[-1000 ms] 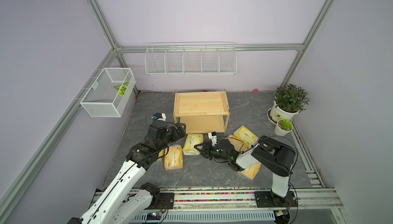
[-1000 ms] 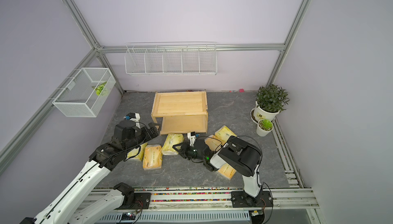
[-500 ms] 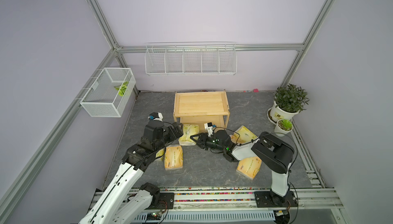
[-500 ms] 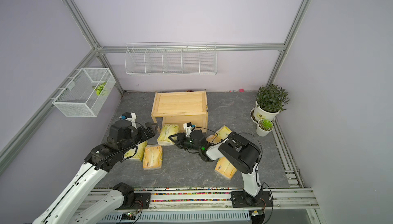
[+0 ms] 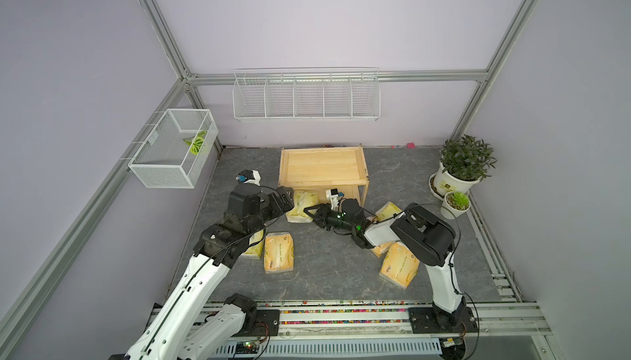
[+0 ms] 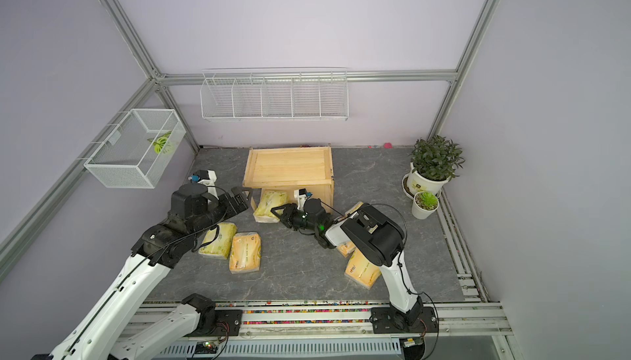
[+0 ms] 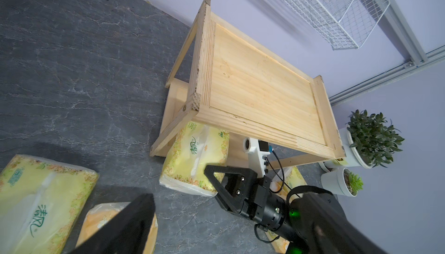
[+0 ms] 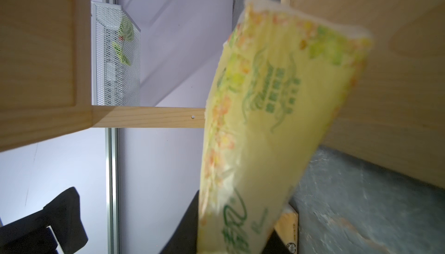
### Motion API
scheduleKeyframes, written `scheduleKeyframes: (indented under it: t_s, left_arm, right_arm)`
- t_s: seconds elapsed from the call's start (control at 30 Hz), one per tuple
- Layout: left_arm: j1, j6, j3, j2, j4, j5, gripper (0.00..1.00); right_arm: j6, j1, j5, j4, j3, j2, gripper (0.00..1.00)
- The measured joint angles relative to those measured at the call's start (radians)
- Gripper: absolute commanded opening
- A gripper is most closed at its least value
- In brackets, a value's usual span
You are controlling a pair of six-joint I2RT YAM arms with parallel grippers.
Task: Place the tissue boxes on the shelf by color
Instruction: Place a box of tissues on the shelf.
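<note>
yellow-green tissue pack [image 5: 300,204], pinched in the nearly shut right gripper [image 5: 309,213], could snag the lower front rim of the shelf [image 5: 322,167] and slip free.

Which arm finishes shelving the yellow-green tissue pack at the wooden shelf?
Right: right gripper holds the pale yellow-green tissue pack at the lower tier of the wooden shelf; left gripper hangs empty.

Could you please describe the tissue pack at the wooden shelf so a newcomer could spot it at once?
Find the light wooden shelf near the back wall. A pale yellow-green tissue pack pokes in under its top board. Unlike the other packs, loose on the grey floor, this one is held by the right gripper.
</note>
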Motion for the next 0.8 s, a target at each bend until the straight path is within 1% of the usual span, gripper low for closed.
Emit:
scheduleKeyframes:
  t_s: [0.07,0.13,0.2,0.3,0.47,0.8]
  left_arm:
    - [0.029,0.005,0.016,0.030,0.000,0.015,1.00]
    - [0.083,0.014,0.047,0.071,-0.001,0.050,1.00]
    - [0.150,0.025,0.098,0.131,-0.003,0.089,1.00]
    - [0.216,0.051,0.181,0.225,-0.003,0.133,1.00]
    - [0.251,0.102,0.283,0.362,0.000,0.192,1.00]
    - [0.282,0.147,0.312,0.503,0.008,0.272,1.00]
  right_arm:
    - [0.000,-0.003,0.001,0.000,0.019,0.019,0.30]
    - [0.000,-0.006,0.002,0.000,0.034,0.039,0.31]
    - [0.000,-0.010,0.002,-0.001,0.045,0.054,0.31]
    - [0.000,-0.010,0.006,-0.004,0.058,0.066,0.31]
    - [-0.001,-0.015,0.012,-0.007,0.078,0.074,0.32]
    - [0.000,-0.037,0.029,-0.023,0.125,0.118,0.32]
